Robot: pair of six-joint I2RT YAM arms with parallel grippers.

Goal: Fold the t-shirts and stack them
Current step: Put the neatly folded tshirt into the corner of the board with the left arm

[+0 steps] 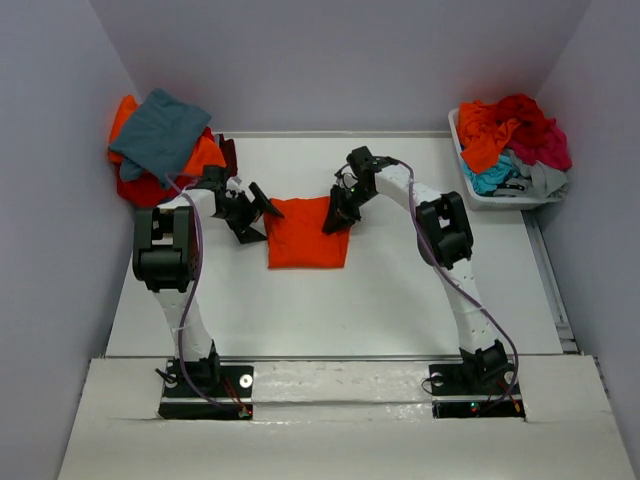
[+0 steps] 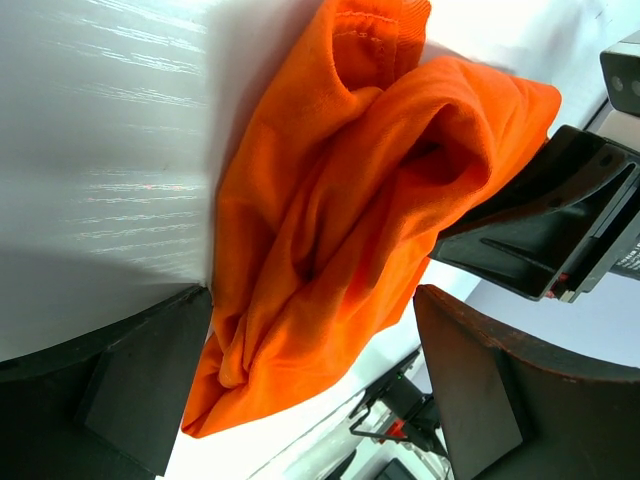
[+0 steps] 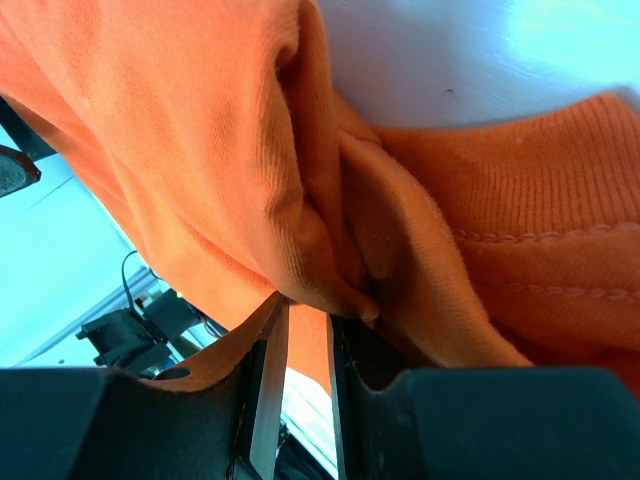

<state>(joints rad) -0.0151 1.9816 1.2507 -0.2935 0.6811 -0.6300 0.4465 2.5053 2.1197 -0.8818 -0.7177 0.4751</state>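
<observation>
At the far left corner of the table (image 1: 400,290) a pile (image 1: 150,175) of orange and red cloth lies against the wall, with a teal-grey shirt (image 1: 165,135) spread on top of it. Just right of the pile is the left gripper (image 1: 255,210), and it is released: in its wrist view the two dark fingers (image 2: 140,385) stand wide apart. The crumpled edge of the orange shirt (image 1: 308,232) lies between them without being squeezed (whether the cloth brushes the left finger I cannot tell). The orange shirt is in the middle of the table, a little to the far side. From above it looks like a rough rectangle, with its far edge lifted and bunched between the two grippers. At its far right corner the right gripper (image 1: 338,212) is clenched on it. In the right wrist view the fingers (image 3: 375,360) are close together, and a thick fold of the orange shirt (image 3: 230,180) is pinched in the narrow gap. At the far right, well apart from the arms, a white bin (image 1: 470,185) holds a heap (image 1: 515,135) of shirts in orange, red, magenta, turquoise and grey, which rises over its rim.
</observation>
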